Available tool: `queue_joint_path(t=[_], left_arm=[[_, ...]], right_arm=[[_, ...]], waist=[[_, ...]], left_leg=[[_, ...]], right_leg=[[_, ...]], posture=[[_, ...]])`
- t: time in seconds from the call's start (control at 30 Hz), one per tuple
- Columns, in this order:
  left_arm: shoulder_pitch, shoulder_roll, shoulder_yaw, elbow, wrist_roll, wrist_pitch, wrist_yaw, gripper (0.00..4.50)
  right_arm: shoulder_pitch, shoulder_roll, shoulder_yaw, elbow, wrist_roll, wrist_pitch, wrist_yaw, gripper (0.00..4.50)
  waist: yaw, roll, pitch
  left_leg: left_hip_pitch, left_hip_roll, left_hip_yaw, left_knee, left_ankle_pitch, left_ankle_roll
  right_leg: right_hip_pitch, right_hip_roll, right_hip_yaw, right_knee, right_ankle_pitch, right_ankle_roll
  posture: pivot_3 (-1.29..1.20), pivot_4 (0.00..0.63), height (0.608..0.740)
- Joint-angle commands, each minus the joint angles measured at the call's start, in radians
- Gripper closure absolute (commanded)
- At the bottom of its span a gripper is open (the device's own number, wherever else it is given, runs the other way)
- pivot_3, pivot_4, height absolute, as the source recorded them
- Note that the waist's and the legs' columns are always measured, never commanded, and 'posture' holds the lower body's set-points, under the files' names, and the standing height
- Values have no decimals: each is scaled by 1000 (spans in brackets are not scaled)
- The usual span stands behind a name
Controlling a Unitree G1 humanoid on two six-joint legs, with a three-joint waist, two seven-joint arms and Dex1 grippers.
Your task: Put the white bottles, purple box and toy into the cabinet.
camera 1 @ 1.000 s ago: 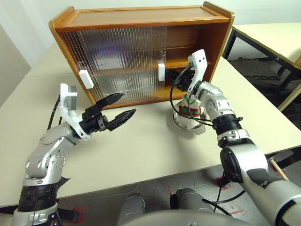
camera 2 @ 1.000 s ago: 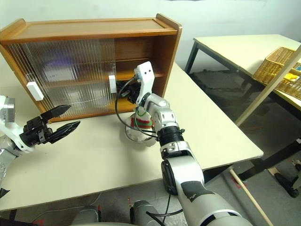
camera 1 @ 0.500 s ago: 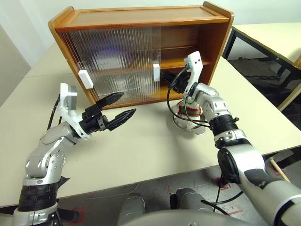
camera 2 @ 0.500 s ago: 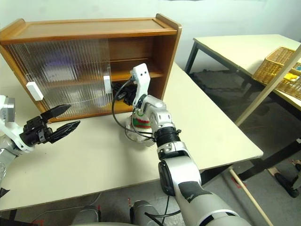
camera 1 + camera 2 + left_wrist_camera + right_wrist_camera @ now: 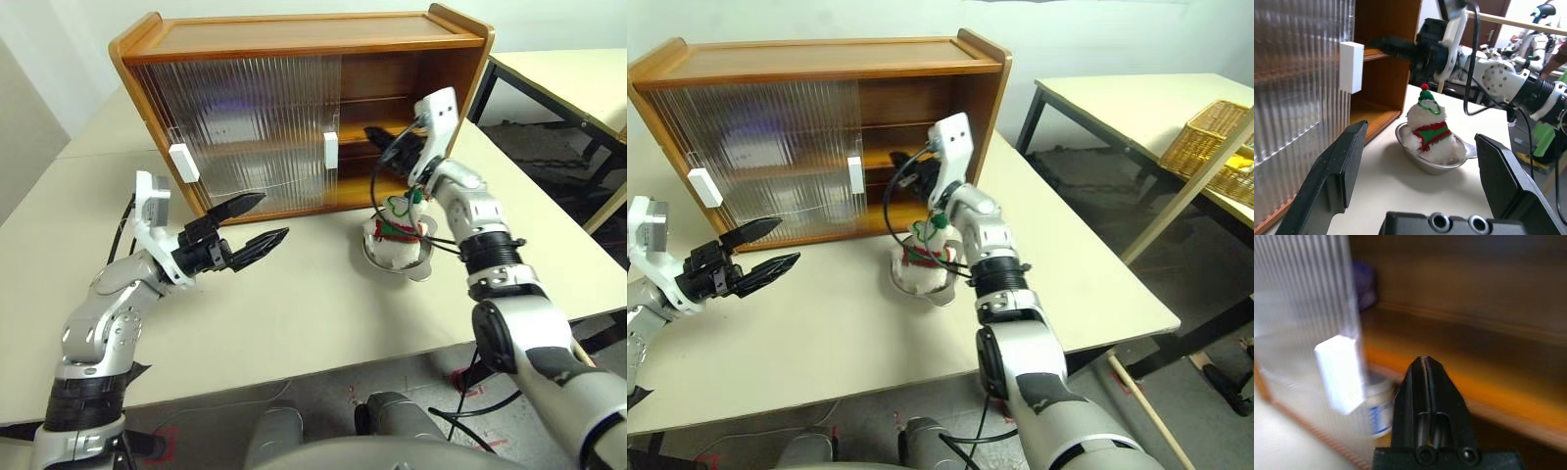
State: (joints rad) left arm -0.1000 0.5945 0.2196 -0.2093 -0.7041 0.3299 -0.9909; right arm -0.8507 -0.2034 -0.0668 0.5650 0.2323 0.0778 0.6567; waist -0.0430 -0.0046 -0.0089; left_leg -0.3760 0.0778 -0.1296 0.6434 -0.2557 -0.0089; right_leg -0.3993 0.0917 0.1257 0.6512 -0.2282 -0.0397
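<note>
Cabinet [image 5: 294, 44] sits at the back of the beige table [image 5: 294, 304]; I see its right end open, both ribbed sliding doors over to the left, white handles on each. Behind the right-hand door a white bottle [image 5: 1377, 406] stands on the cabinet floor, and something purple shows blurred on the shelf, not identifiable. My right gripper [image 5: 376, 134] reaches into the open bay at shelf height, fingers pressed together, gripping nothing. My left gripper [image 5: 257, 221] hovers over the table in front of the doors, fingers spread wide, empty. Toy [image 5: 1427, 129] sits upright in a steel bowl [image 5: 1435, 164] on the table just outside the opening.
</note>
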Motion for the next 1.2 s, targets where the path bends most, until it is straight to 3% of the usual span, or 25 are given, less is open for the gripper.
queue_joint_path(t=[0.03,0.2,0.3,0.33,0.6,0.73,1.2], left_arm=[[-10,-6,-15,20,17,-11,-10,0],[-10,-7,-16,21,16,-10,-12,0],[-8,-2,-10,24,14,-10,-16,0],[-7,-1,-9,24,14,-9,-17,0],[-7,-7,-14,22,16,-9,-12,0],[-11,-11,-16,25,18,-14,-10,0],[10,-8,0,6,16,-16,-1,0]], right_arm=[[47,-28,-2,-148,21,106,-19,3213],[196,-127,-2,-500,69,369,-43,1369],[280,-208,0,-670,106,530,-35,224],[302,-234,-4,-715,129,579,-25,23],[389,-374,-54,-840,308,915,18,23],[428,-393,-69,-826,375,1002,35,23],[450,-349,-25,-703,376,1032,3,23]], waist=[[-3,0,0],[-4,-1,0],[-3,-1,0],[-3,-1,0],[-11,-1,0],[-12,-1,1],[-3,-1,0]], left_leg=[[0,0,0,0,0,0],[1,-1,0,1,0,0],[4,-2,1,2,0,0],[4,-2,1,4,0,0],[9,-3,0,14,-3,-6],[9,-3,0,15,-6,-11],[0,-3,0,14,-8,-11]], right_leg=[[0,0,0,0,0,0],[2,3,-2,0,-1,4],[8,10,0,0,-6,17],[9,10,0,0,-8,21],[15,11,0,0,-7,23],[14,11,0,0,-7,23],[6,12,1,0,-13,24]], posture=[[-73,0,740],[-77,0,740],[-80,1,740],[-80,1,740],[-82,4,740],[-77,4,740],[-49,9,740]])
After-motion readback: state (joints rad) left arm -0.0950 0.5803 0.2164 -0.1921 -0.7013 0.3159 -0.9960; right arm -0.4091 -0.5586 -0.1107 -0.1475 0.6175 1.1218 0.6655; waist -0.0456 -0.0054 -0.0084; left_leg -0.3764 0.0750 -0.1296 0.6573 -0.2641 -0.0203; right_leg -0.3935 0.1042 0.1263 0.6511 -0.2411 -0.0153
